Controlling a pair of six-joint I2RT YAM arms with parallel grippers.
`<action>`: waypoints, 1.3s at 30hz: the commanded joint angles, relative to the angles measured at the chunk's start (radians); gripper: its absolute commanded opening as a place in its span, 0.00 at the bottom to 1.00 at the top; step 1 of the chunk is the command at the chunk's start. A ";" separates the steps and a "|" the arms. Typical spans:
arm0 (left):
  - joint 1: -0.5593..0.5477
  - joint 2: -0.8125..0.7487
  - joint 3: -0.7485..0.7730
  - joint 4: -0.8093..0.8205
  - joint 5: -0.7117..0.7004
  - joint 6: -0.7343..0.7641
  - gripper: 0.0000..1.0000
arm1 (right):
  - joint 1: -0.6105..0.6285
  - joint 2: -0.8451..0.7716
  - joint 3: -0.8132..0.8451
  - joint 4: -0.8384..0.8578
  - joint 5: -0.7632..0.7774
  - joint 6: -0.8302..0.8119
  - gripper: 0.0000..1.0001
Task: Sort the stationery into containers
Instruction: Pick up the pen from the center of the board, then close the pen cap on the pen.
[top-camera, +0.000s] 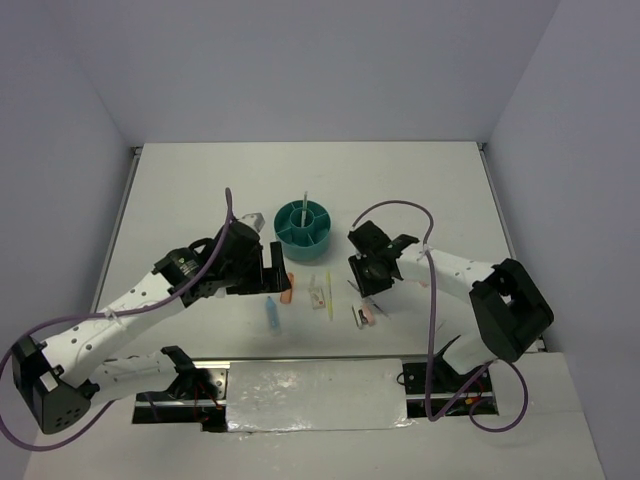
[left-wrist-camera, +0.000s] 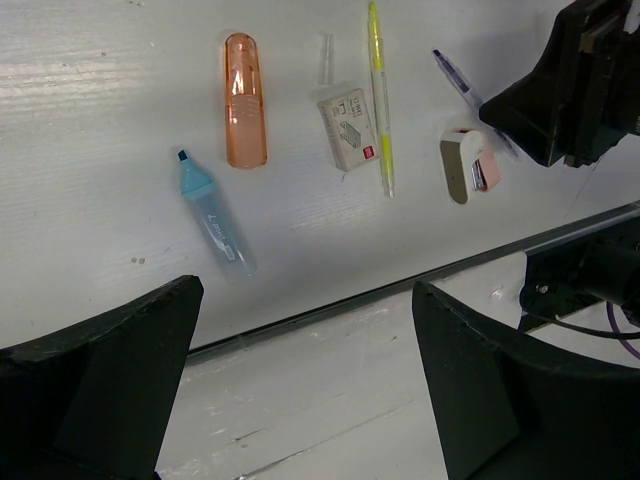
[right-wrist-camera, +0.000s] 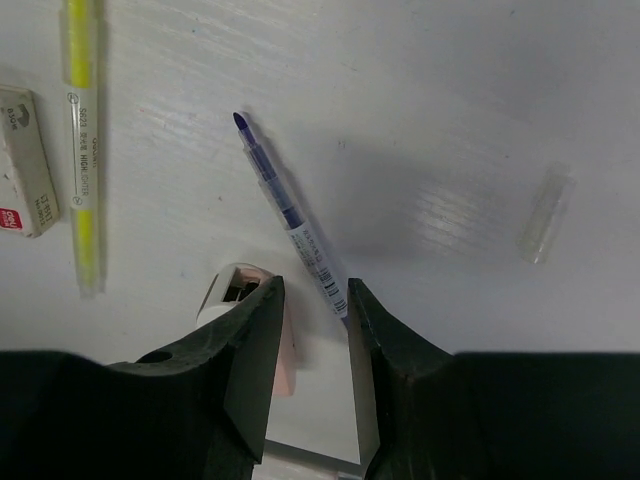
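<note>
**A:** How do the right fingers stand?

**B:** A narrow slot apart, wider than the thin clear-barrelled purple pen whose middle lies in that slot. Nothing is clamped, as far as I can see. The pen lies flat on the white counter, near its front edge.

**A:** And the left fingers?

**B:** Spread wide and empty, hovering over the counter. The stubby light-blue marker and the orange translucent marker lie just beyond them.

**A:** What could go wrong?

**B:** A grip would land near the pen's middle, but it could still swing or droop when lifted, or slip out. The small white-and-pink piece also sits right against one finger, and a pinch could catch or shove it.

**A:** Any room to move?

**B:** The front edge is close behind the fingers, so a flicked pen might roll off. Beyond the pen the counter is bare except for a clear plastic cap. The round teal divided bowl stands farther back, between the arms. The left arm is near it, so that approach looks crowded.
</note>
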 joint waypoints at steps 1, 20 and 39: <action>-0.005 -0.034 -0.021 0.010 0.019 0.002 0.99 | 0.021 0.018 -0.016 0.052 0.024 0.025 0.39; -0.011 0.042 0.034 0.029 0.016 0.022 0.99 | 0.033 0.031 -0.003 0.014 0.165 0.123 0.05; -0.084 0.534 0.232 0.181 -0.115 0.105 0.53 | 0.013 -0.507 0.240 -0.373 0.183 0.192 0.00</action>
